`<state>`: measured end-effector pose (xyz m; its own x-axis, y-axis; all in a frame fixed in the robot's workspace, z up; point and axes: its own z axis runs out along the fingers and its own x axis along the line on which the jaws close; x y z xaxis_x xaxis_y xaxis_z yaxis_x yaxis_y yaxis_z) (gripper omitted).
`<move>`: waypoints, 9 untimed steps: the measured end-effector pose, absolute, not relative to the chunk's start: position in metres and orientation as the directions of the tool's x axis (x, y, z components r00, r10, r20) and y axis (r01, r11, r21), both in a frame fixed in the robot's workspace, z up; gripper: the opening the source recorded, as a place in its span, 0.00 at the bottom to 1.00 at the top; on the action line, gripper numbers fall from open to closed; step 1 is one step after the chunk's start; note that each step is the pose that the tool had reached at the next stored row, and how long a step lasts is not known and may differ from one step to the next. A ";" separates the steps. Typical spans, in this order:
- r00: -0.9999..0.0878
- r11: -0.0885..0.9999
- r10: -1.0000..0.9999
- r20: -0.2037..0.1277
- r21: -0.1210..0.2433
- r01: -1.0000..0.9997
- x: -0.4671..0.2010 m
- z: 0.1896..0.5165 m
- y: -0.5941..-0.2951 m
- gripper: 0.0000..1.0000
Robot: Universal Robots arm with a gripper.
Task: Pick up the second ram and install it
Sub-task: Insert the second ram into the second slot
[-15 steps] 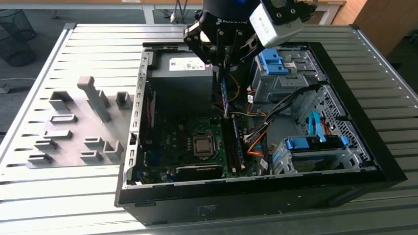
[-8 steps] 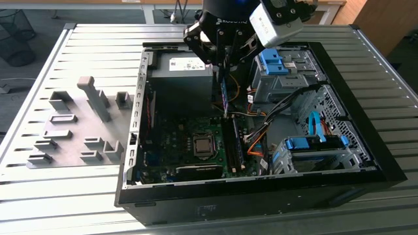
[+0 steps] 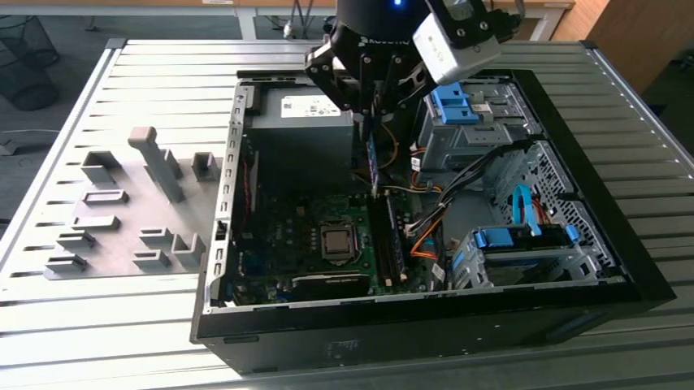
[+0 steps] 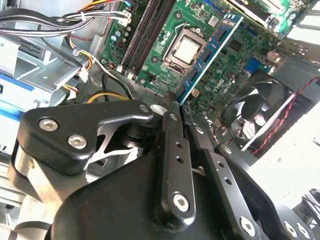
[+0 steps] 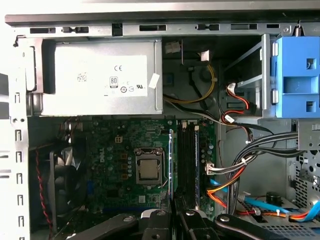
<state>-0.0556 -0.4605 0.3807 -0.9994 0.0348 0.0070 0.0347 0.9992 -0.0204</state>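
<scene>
On the slatted metal table (image 3: 141,325) lies an open computer case (image 3: 607,268), its inside facing up. Beside it, toward the exterior view's left, sits a grey tray (image 3: 119,219) of moulded holders. Within the case, a grey power supply (image 5: 95,80) fills one end, and the green motherboard (image 5: 115,165) spreads below it with the bare processor (image 5: 148,170) at its middle and a fan (image 4: 250,112) at the edge. Blue drive-bay latches (image 3: 456,104) stand at the far side. The black gripper (image 3: 372,101) hangs over the motherboard, its fingers (image 4: 172,150) closed tight on the top edge of the second ram (image 4: 210,57), a thin blue stick held on edge. The stick points down just beside the black memory slots (image 5: 187,160), between them and the processor.
</scene>
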 end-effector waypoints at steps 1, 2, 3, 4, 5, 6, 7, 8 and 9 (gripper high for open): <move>-0.999 0.999 0.033 0.007 -0.020 0.033 -0.055 0.379 -0.461 0.14; -1.000 0.999 0.027 0.006 -0.020 0.027 -0.055 0.378 -0.461 0.14; -1.000 1.000 0.018 0.006 -0.020 0.018 -0.055 0.377 -0.461 0.14; -1.000 1.000 0.007 0.006 -0.020 0.007 -0.055 0.376 -0.461 0.14; -1.000 1.000 -0.002 0.006 -0.020 -0.002 -0.055 0.374 -0.461 0.14; -1.000 1.000 -0.009 0.005 -0.020 -0.009 -0.054 0.373 -0.461 0.14; -1.000 1.000 -0.011 0.005 -0.020 -0.012 -0.054 0.372 -0.461 0.14; -1.000 1.000 -0.012 0.004 -0.020 -0.012 -0.054 0.371 -0.461 0.14; -1.000 1.000 -0.012 0.004 -0.021 -0.012 -0.054 0.370 -0.461 0.14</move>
<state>-0.0540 -0.4605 0.3704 -0.9999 -0.0120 0.0038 -0.0121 0.9997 -0.0208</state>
